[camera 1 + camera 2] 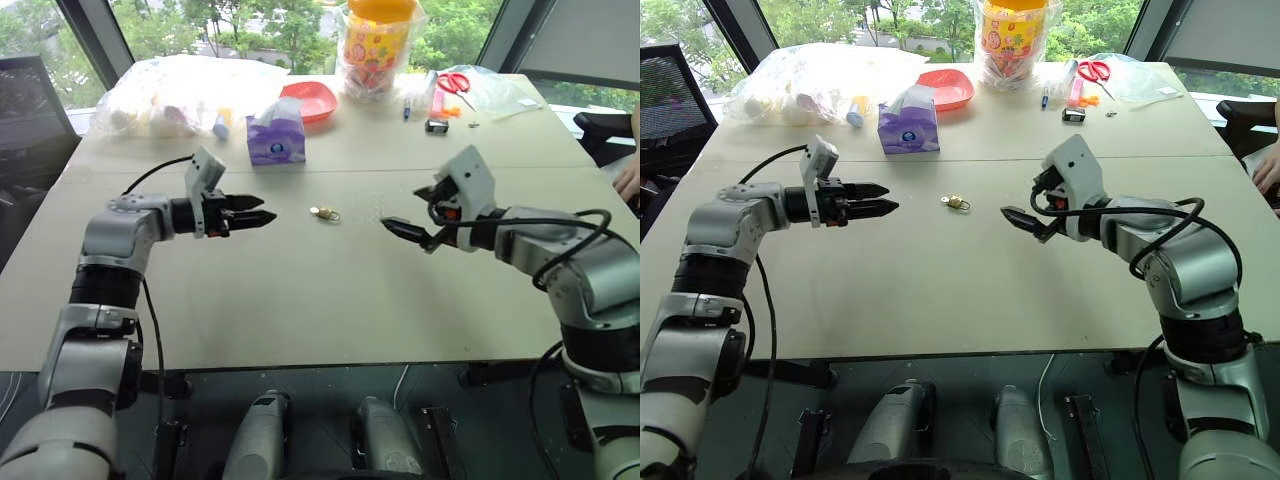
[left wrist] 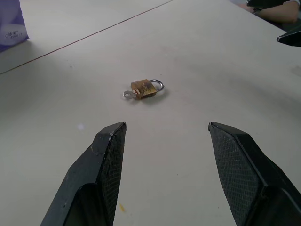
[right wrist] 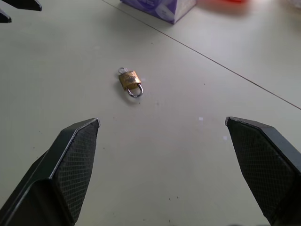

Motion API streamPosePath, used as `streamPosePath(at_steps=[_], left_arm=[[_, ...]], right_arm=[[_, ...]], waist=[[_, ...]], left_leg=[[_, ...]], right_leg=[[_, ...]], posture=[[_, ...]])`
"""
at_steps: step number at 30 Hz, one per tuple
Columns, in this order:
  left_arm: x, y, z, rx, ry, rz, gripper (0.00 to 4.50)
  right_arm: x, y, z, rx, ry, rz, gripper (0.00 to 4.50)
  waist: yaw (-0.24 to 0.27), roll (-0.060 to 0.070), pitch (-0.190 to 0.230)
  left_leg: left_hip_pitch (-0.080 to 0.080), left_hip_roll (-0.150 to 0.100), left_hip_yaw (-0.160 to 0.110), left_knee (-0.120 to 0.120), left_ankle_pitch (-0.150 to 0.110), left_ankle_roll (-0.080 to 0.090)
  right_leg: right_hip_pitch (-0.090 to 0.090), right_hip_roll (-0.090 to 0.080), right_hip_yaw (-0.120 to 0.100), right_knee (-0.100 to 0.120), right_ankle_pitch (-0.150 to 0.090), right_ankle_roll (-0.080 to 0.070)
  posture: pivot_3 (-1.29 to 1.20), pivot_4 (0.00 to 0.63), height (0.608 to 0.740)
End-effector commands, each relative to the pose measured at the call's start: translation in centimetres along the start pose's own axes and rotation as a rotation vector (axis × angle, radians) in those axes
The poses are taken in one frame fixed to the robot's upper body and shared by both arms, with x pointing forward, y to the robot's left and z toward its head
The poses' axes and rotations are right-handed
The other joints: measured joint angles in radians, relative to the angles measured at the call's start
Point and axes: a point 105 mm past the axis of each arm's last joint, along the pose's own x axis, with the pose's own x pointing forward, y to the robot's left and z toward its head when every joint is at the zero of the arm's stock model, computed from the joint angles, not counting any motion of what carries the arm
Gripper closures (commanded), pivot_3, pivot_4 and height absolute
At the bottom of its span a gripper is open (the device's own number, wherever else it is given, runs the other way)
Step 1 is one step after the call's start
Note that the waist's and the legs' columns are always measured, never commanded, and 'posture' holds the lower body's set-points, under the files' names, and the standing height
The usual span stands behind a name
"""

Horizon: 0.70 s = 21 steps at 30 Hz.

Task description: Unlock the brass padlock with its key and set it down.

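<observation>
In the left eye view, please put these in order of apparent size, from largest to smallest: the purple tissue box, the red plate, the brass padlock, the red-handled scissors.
1. Purple tissue box and red plate: they look alike, and the box is nearer, so I cannot rank them.
2. Red-handled scissors.
3. Brass padlock, clearly the smallest.

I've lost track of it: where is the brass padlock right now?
The brass padlock lies flat on the table near its middle, between the two open end effectors and touched by neither, with the key at its base.
</observation>
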Motion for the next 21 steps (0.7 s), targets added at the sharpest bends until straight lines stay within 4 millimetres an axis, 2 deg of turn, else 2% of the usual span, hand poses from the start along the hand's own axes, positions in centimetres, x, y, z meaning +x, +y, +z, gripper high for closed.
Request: streamPosePath(at_steps=[1, 21], left_arm=[[-0.13, 0.36, 0.98, 0.074, -0.003, 0.013, 1.59], [-0.64, 0.47, 1.66, 0.09, -0.024, 0.031, 1.59]], right_arm=[[0.04, -0.24, 1.0, -0.022, -0.024, -0.008, 0.02], [0.84, -0.46, 0.05, -0.008, 0.006, 0.003, 0.02]], waist=[[0.0, 0.0, 0.0], [-0.001, 0.0, 0.0]], left_leg=[[0.0, 0.0, 0.0, 0.0, 0.0, 0.0], [0.0, 0.0, 0.0, 0.0, 0.0, 0.0]], right_leg=[[0.0, 0.0, 0.0, 0.0, 0.0, 0.0], [0.0, 0.0, 0.0, 0.0, 0.0, 0.0]], posture=[[0.0, 0.15, 0.74], [0.0, 0.15, 0.74]])
